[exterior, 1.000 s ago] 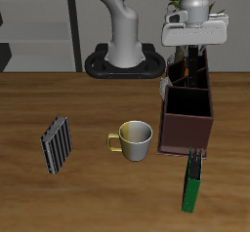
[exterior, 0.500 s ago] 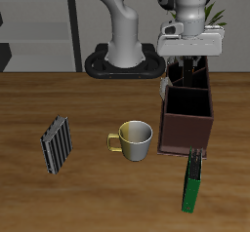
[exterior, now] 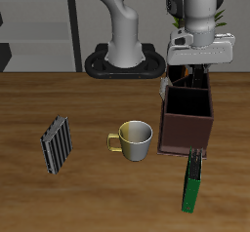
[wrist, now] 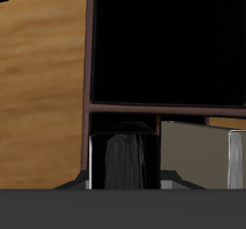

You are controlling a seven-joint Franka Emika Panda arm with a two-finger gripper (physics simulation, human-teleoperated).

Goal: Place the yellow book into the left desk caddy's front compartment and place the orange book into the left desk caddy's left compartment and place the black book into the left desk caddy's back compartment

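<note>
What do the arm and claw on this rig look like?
The arm is glossy white with rounded, thick segments joined by darker grey joint rings, rising from a round black base. Near the claw sits a pale grey boxy hand block; the fingers below it are dark and thin. No cables or markings are visible.

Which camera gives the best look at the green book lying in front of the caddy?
The exterior view: the green book lies whole on the table before the left desk caddy. The wrist view shows the caddy's compartments, no green book.
</note>
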